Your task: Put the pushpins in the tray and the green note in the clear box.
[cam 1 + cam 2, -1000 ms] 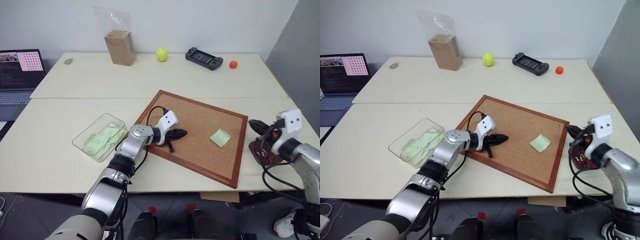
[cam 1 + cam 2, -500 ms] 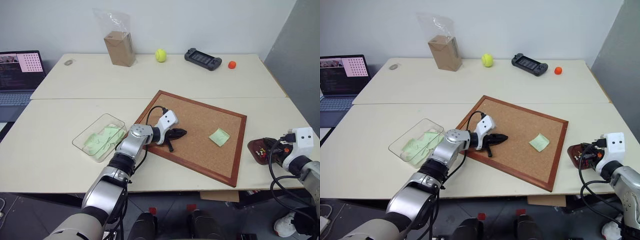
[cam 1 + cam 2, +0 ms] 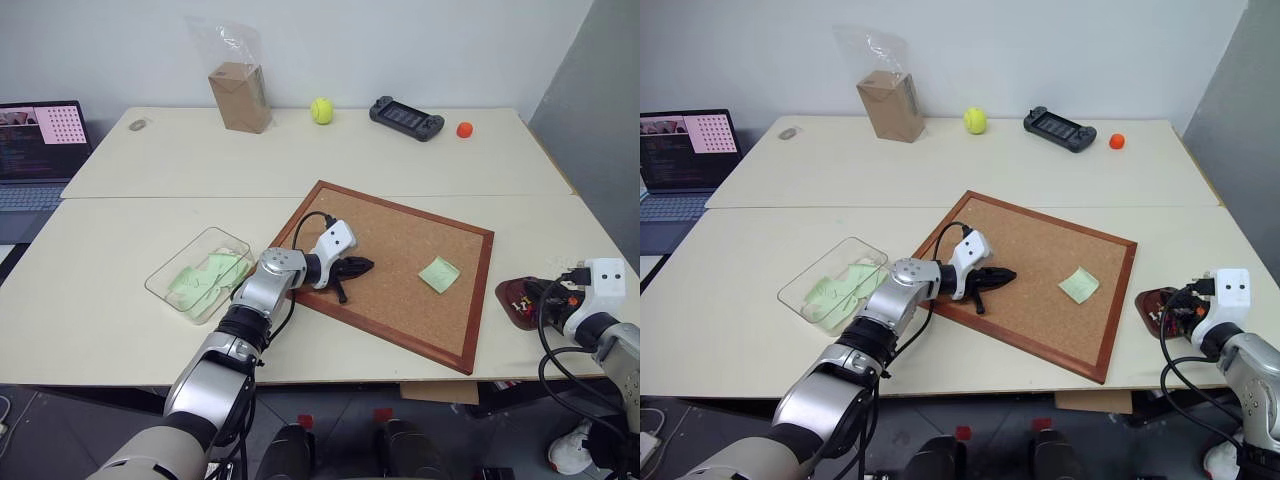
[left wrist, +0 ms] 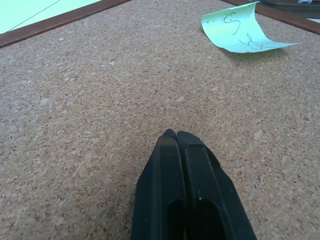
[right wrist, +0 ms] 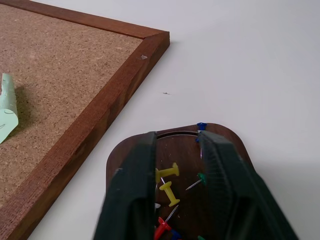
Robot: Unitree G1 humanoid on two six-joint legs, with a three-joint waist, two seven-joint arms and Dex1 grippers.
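Right tool (image 5: 176, 145) parted, empty, over tray (image 5: 116, 160) of pushpins (image 5: 169, 192); left tool (image 4: 176, 136) closed, empty, on corkboard (image 4: 100, 100).

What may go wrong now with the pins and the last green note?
The right gripper hangs open over the tray, which lies near the table edge; a nudge may spill the pushpins. The green note on the corkboard curls up and may crumple when grasped.
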